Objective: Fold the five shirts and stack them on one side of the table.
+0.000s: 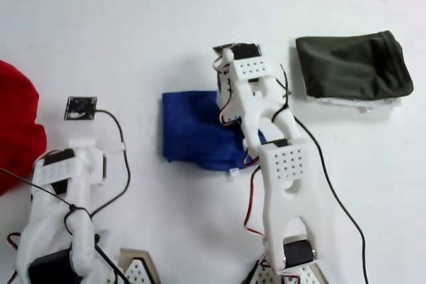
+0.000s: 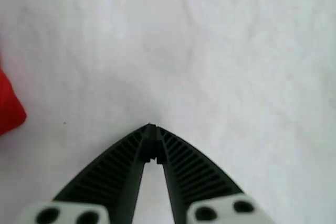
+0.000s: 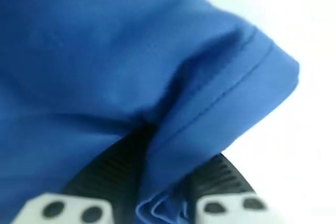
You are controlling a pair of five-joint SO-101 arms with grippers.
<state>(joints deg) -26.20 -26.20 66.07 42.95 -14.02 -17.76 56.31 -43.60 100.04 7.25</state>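
One fold of the blue shirt [image 3: 105, 51] sat pinched in the right pincer [image 3: 157, 148]; the left pincer [image 2: 151, 132] hung closed over the counter [image 2: 220, 51].

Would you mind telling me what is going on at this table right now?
Two robot arms are working through a pile of shirts. The right gripper is shut on a hemmed edge of the blue shirt, which lies in the middle of the table. The left gripper is shut and empty over bare table, beside a red shirt at the left edge. A dark green shirt lies folded on the far right side.
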